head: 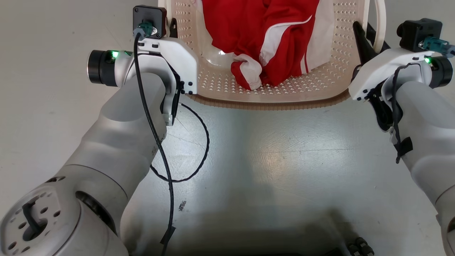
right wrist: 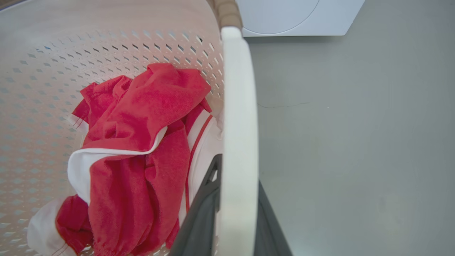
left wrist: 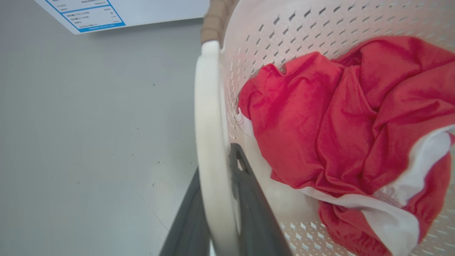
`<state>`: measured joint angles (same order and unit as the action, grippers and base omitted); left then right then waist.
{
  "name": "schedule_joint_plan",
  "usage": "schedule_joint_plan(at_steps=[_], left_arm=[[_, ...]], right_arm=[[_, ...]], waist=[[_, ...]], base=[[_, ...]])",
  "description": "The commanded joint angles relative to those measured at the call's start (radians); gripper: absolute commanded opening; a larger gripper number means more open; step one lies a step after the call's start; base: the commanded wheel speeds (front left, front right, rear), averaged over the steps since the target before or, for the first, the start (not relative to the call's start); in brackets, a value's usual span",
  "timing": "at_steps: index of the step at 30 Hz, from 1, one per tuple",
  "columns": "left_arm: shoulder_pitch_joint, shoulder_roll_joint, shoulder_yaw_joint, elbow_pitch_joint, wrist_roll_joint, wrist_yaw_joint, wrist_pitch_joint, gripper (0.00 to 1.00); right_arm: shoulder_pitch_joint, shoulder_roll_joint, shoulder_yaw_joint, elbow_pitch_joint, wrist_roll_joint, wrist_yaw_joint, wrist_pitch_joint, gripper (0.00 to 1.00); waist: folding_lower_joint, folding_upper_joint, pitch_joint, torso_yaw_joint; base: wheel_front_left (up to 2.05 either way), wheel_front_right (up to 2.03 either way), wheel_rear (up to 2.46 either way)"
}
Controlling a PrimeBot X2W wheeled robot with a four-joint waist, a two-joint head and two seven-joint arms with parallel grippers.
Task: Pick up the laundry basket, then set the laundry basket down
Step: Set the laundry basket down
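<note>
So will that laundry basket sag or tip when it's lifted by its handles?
Probably stiff: the laundry basket looks like moulded perforated plastic. Likely light, with only red-and-white clothing inside. Left end effector and right end effector each pinch a side handle, so it should hang level, maybe swinging slightly.

The head camera looked steeply down from above at the floor (head: 270, 160) between both forearms, with the laundry basket (head: 270, 105) at the view's top edge. The left wrist camera sat very close behind the left tool (left wrist: 216, 160), facing along the left handle (left wrist: 209, 106). The right wrist camera sat likewise behind the right tool (right wrist: 238, 170), facing along the right handle (right wrist: 238, 89). All three views shared the basket's inside and the red cloth (head: 256, 32).
</note>
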<state>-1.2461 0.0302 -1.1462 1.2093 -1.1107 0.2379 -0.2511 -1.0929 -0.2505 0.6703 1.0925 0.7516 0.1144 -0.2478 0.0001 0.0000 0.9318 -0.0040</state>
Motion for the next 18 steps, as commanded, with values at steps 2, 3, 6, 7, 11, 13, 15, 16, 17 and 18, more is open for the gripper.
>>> schedule_joint_plan(at_steps=[2,3,6,7,11,13,15,16,17,18], left_arm=[[-0.026,0.022,0.029,-0.011,0.029,0.02,-0.011,0.0],[-0.025,0.022,0.035,-0.013,0.036,0.021,-0.011,0.0],[-0.024,0.022,0.055,-0.015,0.054,0.02,-0.011,0.0],[-0.023,0.022,0.061,-0.015,0.059,0.02,-0.011,0.0],[-0.021,0.022,0.078,-0.014,0.075,0.018,-0.011,0.0],[-0.019,0.022,0.087,-0.012,0.085,0.017,-0.011,0.0],[-0.015,0.022,0.095,-0.009,0.092,0.016,-0.011,0.0],[-0.013,0.022,0.099,-0.008,0.095,0.015,-0.011,0.0],[-0.012,0.022,0.103,-0.007,0.099,0.014,-0.011,0.0],[-0.011,0.021,0.106,-0.006,0.102,0.013,-0.011,0.0]], right_arm=[[0.032,0.0,-0.006,-0.023,-0.034,0.016,-0.014,0.0],[0.032,0.0,-0.014,-0.025,-0.039,0.016,-0.014,0.0],[0.031,0.001,-0.035,-0.028,-0.056,0.016,-0.014,0.0],[0.031,0.001,-0.041,-0.029,-0.061,0.016,-0.014,0.0],[0.033,0.005,-0.056,-0.028,-0.075,0.016,-0.014,0.0],[0.034,0.007,-0.064,-0.026,-0.084,0.016,-0.014,0.0],[0.035,0.008,-0.072,-0.025,-0.091,0.016,-0.014,0.0],[0.036,0.009,-0.076,-0.025,-0.094,0.016,-0.014,0.0],[0.036,0.011,-0.079,-0.025,-0.097,0.016,-0.014,0.0],[0.037,0.012,-0.082,-0.026,-0.1,0.016,-0.014,0.0]], waist=[[-0.0001,0.0,0.007,0.001],[-0.0001,0.0,0.01,0.001],[-0.0001,0.0,0.016,0.003],[-0.0001,0.0,0.018,0.003],[-0.0001,0.0,0.022,0.003],[-0.0001,0.0,0.024,0.004],[-0.0001,0.0,0.027,0.004],[-0.0001,0.0,0.028,0.005],[-0.0001,0.0,0.03,0.005],[-0.0001,0.0,0.031,0.005]], base=[[0.0,0.0,0.0],[0.0,0.0,0.0],[0.0,0.0,0.0],[0.0,0.0,0.0],[0.0,0.0,0.0],[0.0,0.0,0.0],[0.0,0.0,0.0],[0.0,0.0,0.0],[0.0,0.0,0.0],[0.0,0.0,0.0]])
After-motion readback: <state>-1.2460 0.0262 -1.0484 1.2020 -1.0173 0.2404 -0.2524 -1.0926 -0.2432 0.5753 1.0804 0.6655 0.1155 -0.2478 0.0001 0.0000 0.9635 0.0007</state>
